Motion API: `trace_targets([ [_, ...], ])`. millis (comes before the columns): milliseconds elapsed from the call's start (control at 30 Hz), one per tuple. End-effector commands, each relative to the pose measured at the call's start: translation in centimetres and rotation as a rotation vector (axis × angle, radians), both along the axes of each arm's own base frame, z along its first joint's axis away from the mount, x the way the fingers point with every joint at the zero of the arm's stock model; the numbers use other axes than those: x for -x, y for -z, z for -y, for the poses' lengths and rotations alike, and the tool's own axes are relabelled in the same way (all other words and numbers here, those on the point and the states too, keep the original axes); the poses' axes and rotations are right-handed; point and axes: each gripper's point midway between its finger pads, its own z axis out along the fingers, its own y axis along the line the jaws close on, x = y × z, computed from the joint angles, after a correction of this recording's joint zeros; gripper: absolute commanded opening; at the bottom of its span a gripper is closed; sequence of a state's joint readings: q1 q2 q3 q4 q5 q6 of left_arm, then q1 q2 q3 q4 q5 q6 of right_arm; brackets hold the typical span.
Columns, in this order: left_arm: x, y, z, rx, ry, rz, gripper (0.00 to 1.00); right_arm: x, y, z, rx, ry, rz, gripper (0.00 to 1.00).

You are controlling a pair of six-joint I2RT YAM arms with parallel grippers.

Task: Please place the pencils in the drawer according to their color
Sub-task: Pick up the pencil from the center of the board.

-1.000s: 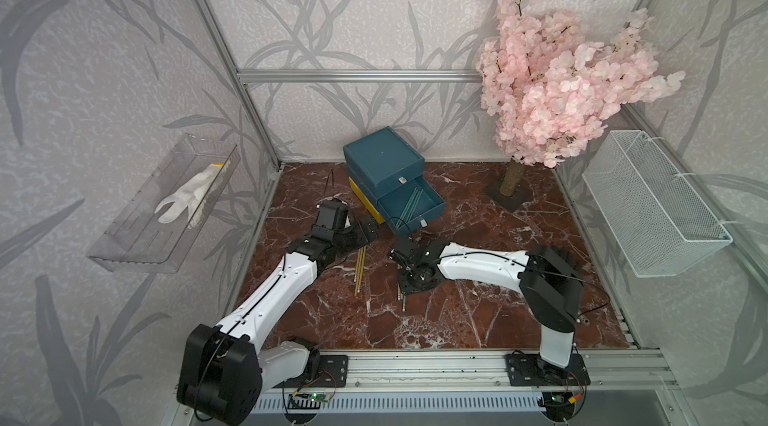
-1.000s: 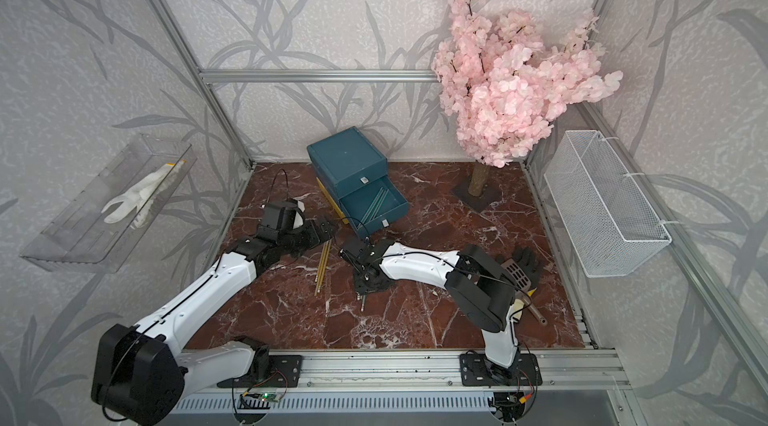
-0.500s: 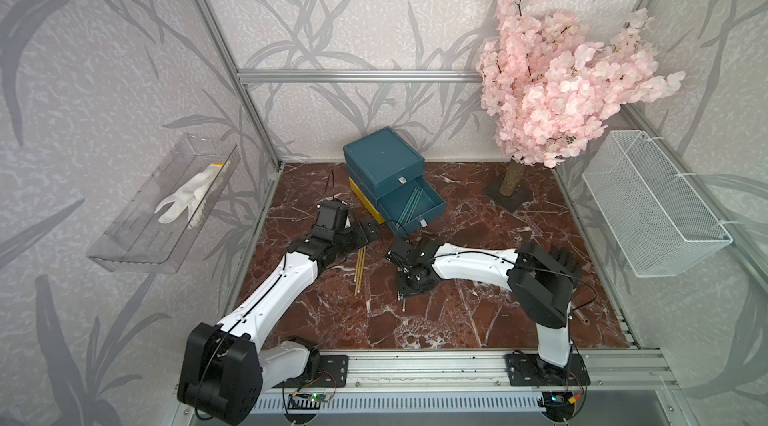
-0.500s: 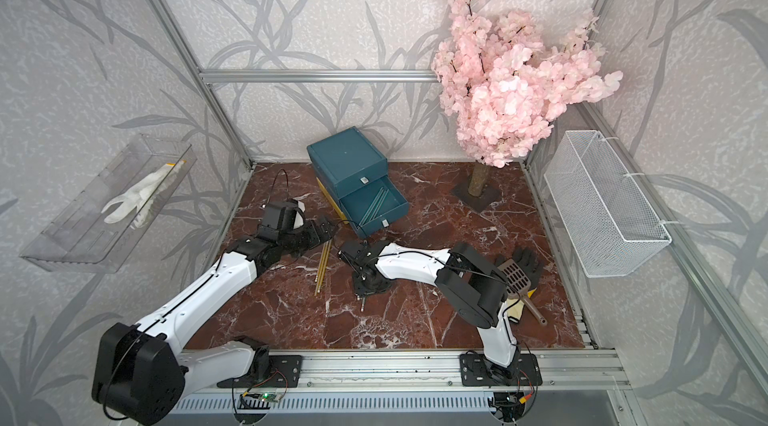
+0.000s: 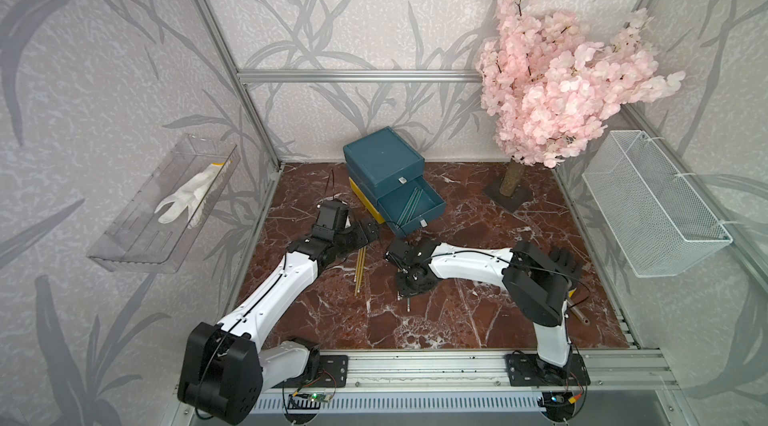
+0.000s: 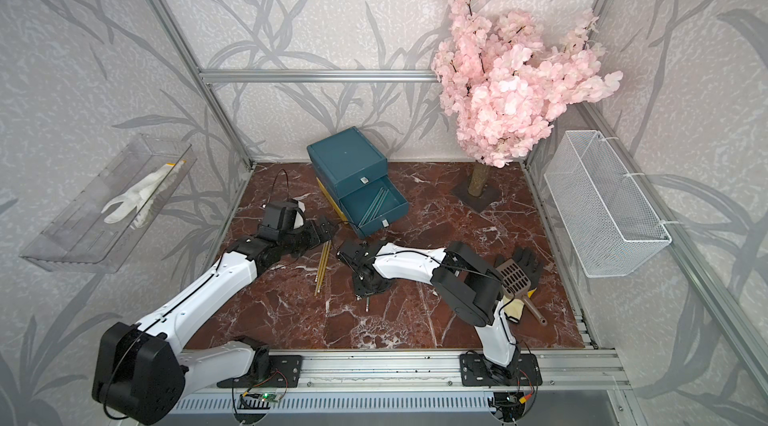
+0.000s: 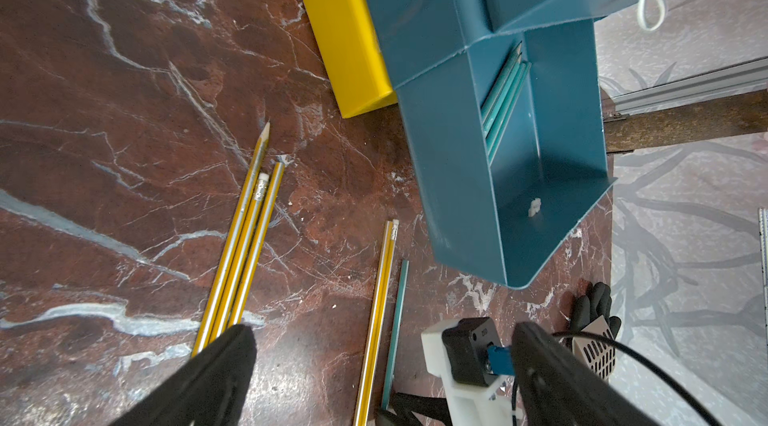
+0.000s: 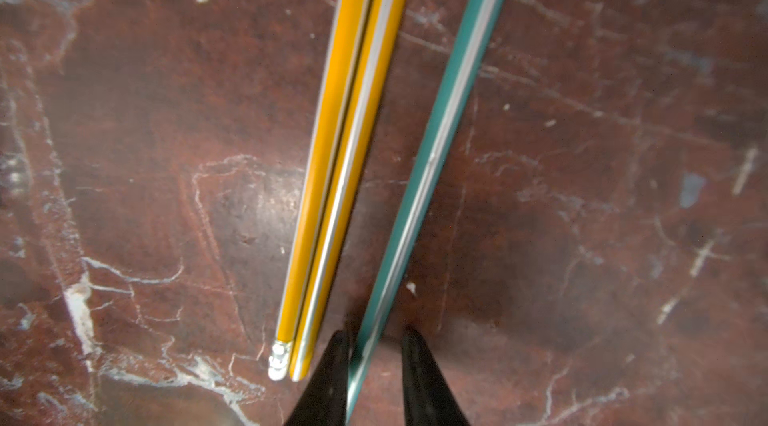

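We are at the grab step: our right claw (image 8: 375, 332) sits a little open around the teal pencil (image 8: 436, 154) on the desk (image 5: 478, 320), in the middle of both top views below the open teal drawer (image 5: 432, 214), so next we should pinch, lift and drop it there; our left claw (image 7: 382, 330) is wide open, empty.

Before the three-tier plastic drawer box (image 5: 382, 154)
My right gripper (image 8: 375, 332) is straddling a teal-green pencil (image 8: 430, 162) lying beside two yellow pencils (image 8: 332, 154).

You have bare red marble tabletop (image 5: 457, 320) at lower centre of a top view; the open dark-teal plastic drawer box (image 5: 382, 154) and loose yellow pencils (image 5: 360, 270) crowd the middle.
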State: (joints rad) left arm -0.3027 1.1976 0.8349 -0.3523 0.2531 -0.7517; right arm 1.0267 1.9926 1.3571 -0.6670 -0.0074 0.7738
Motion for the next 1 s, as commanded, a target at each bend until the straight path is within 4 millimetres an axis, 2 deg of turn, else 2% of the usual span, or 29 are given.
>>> trace_targets([
  [0, 0.0, 0.1, -0.3, -0.016, 0.001, 0.001, 1.00, 0.7, 0.7, 3.6, 0.146, -0.003, 0.004, 0.25],
  [233, -0.2, 0.1, -0.1, -0.008, 0.005, -0.002, 1.00, 0.8, 0.6, 6.0, 0.226, -0.024, 0.026, 0.24],
  [533, -0.4, 0.2, 0.1, -0.003, 0.010, -0.010, 1.00, 0.7, 1.5, 6.2, 0.249, -0.033, 0.018, 0.19],
  [700, -0.4, 0.3, 0.2, 0.000, 0.012, -0.017, 1.00, 1.0, 2.2, 6.8, 0.268, -0.033, 0.006, 0.01],
  [733, -0.4, 0.3, 0.2, 0.001, 0.013, -0.017, 1.00, 1.1, 2.2, 6.8, 0.267, -0.033, 0.005, 0.00],
  [833, -0.5, 0.1, 0.2, -0.002, 0.010, -0.015, 1.00, 1.3, 2.1, 7.0, 0.241, -0.016, -0.008, 0.00],
  [967, -0.8, -0.3, 0.3, -0.001, 0.013, -0.008, 1.00, 1.6, 1.6, 6.3, 0.091, 0.064, -0.056, 0.00],
])
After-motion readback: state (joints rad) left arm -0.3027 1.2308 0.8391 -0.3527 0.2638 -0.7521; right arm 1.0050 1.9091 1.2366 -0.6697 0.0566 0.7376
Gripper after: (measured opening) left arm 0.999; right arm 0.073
